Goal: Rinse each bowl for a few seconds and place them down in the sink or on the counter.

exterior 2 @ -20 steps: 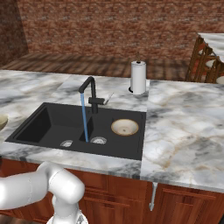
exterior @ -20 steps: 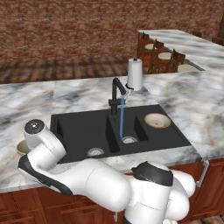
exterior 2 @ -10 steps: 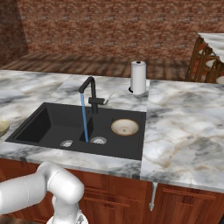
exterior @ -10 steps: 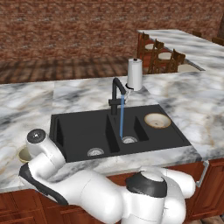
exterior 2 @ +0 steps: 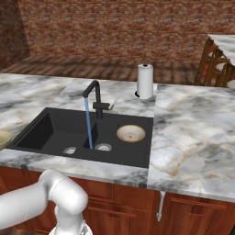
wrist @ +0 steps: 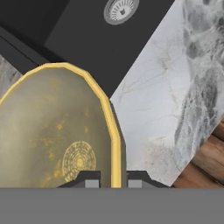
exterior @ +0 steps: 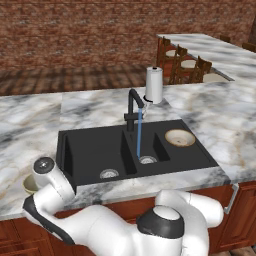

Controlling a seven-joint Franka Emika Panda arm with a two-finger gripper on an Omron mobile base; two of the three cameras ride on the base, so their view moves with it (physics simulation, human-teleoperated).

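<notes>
- Since the claw (wrist: 109, 177) is pinched shut on the olive bowl's (wrist: 52, 131) rim, lower left of the hand view, lower it steadily to the counter.
- Keep it level, away from the stream (exterior: 139, 134) in the sink (exterior: 190, 150), mid-frame.

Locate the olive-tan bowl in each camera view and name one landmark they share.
Left base view: olive-tan bowl at the left edge, on the counter, partly behind the arm.
Right base view: sliver at the far left edge.
Hand view: large, lower left, its rim between the claw tips.
Shared landmark: the black sink.
</notes>
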